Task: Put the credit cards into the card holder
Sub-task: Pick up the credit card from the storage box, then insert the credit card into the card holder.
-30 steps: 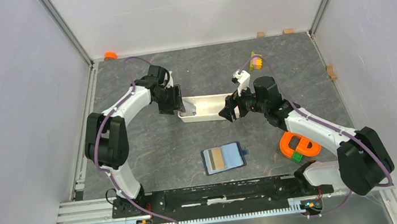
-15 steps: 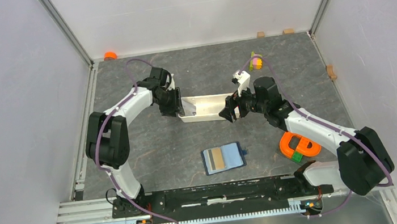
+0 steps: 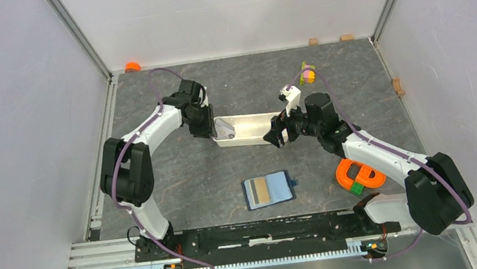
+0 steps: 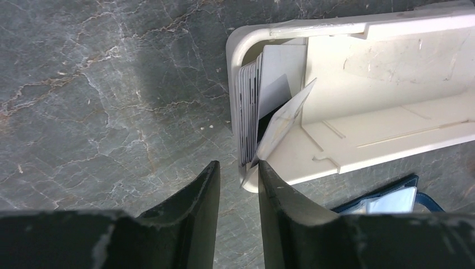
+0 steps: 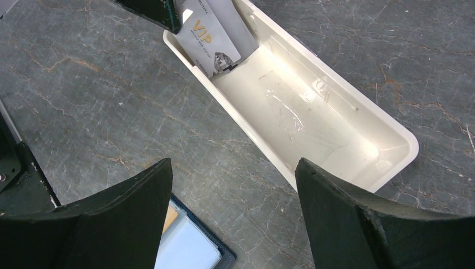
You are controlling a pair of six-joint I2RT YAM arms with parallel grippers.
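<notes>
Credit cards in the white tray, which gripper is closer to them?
Left. The left gripper is right at the credit cards, a tilted card's corner between its fingers; the right gripper hovers at the opposite end of the white tray.

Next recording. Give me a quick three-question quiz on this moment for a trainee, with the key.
1. Fill in: the card holder lies ___ (open/folded) on the table.
2. Where are the credit cards? A) standing on edge at one end of the white tray, by the left gripper; B) tucked in the card holder; C) loose on the table.
3. True or false: the right gripper is clamped on a card.
Key: 1 open; 2 A; 3 false, its jaws stand wide apart with nothing between them.
</notes>
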